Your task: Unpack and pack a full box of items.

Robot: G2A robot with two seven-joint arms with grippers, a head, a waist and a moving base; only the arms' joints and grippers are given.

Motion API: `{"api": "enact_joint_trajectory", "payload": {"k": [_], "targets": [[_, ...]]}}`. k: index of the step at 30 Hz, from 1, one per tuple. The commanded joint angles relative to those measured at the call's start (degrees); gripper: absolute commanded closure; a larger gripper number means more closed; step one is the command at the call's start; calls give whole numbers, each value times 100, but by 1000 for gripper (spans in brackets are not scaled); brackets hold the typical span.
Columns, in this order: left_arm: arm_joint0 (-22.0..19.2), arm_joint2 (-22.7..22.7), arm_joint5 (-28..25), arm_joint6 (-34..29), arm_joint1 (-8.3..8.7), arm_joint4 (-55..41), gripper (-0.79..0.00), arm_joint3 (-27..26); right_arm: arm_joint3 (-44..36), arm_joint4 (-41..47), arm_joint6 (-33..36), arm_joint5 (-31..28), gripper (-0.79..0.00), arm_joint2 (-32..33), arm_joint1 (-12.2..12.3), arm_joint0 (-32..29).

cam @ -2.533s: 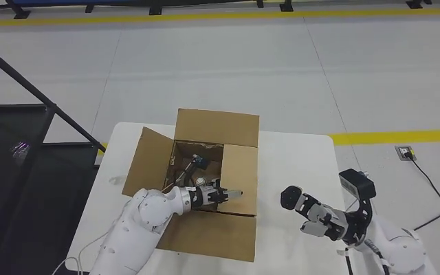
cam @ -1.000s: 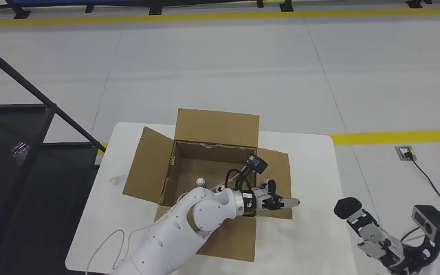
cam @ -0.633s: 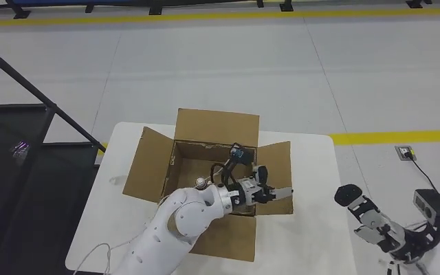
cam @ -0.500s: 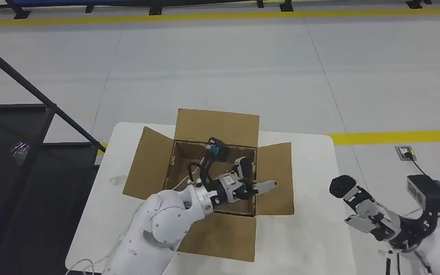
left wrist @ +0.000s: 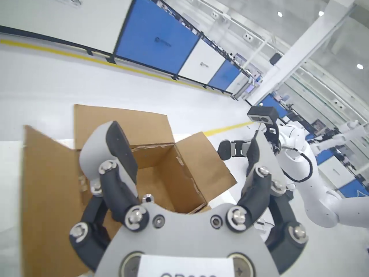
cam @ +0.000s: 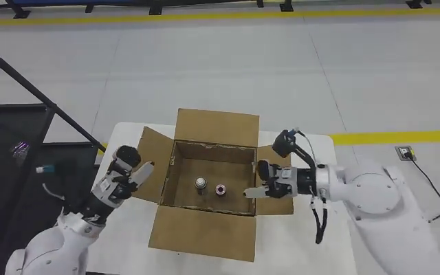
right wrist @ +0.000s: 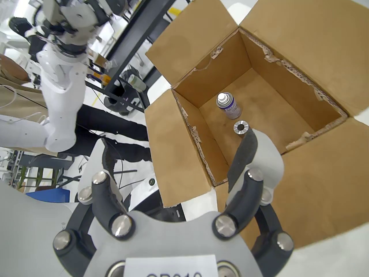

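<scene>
Cardboard box (cam: 217, 128) open on the table (cam: 302, 148), all four flaps folded out. Down on the box floor, near its middle: a spray can (right wrist: 227, 106) standing upright and, just beside it, a small silver ring (right wrist: 241, 127). Right gripper (cam: 256, 181) over the box's right rim, fingers spread wide, nothing between them. Left gripper (cam: 135, 161) outside the box, just off its left flap, fingers likewise apart and empty. Looks like the unpacking half, only just starting judging by the flaps just opened and no items out on the table, two pieces left to lift out. Next, most likely: send the right gripper straight down inside the box, straddle the can, close, lift clear of the walls. Deep walls, so keep the wrist steep and mind the torn rim. Low little ring probably the trickier pick.
</scene>
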Motion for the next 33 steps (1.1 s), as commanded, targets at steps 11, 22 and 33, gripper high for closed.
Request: {"api": "enact_joint_trajectory", "payload": {"k": [11, 22, 33], "targets": [[1754, -1855, -1110, 772, -35, -675, -785, 696, 2253, -660, -609, 744, -785, -3630, -1272, 2619], [1925, -1314, -1631, 804, -53, -602, -785, 866, 4204, -1816, -1405, 1234, -785, -5003, -2536, 3319], [1896, -1204, -1643, 807, -50, -551, -785, 874, 5784, -1722, -1347, 1015, -785, -5240, -3420, 3446]]}}
